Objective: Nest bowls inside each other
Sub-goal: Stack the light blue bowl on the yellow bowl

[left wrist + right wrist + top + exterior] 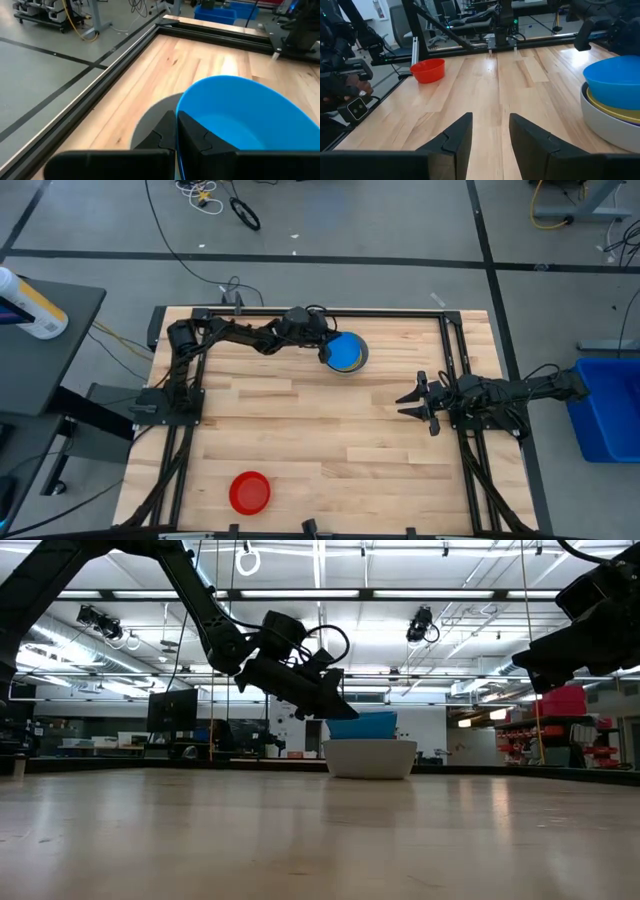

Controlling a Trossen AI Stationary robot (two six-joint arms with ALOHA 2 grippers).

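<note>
A blue bowl [348,354] sits tilted on top of a stack at the table's far middle. Below it are a yellow bowl [614,108] and a grey bowl [602,127], which stands on the wood. My left gripper [326,355] reaches in from the left and is shut on the blue bowl. A red bowl [250,492] stands alone, mouth up, near the front left. My right gripper [414,400] hovers open by the table's right side with nothing between its fingers. My left gripper pinches the blue bowl's rim [181,99] on the side toward the table's left, one finger [197,137] inside the bowl and one [162,134] outside. The fingers come from the left, slanting a little downward. The bowl is tilted, its lower part within the stack [370,758].
A dark metal frame [300,312] runs along the table's far edge and sides. Bare wood lies between the stack and the red bowl [427,70]. A blue bin [605,405] stands on the floor beyond the right edge.
</note>
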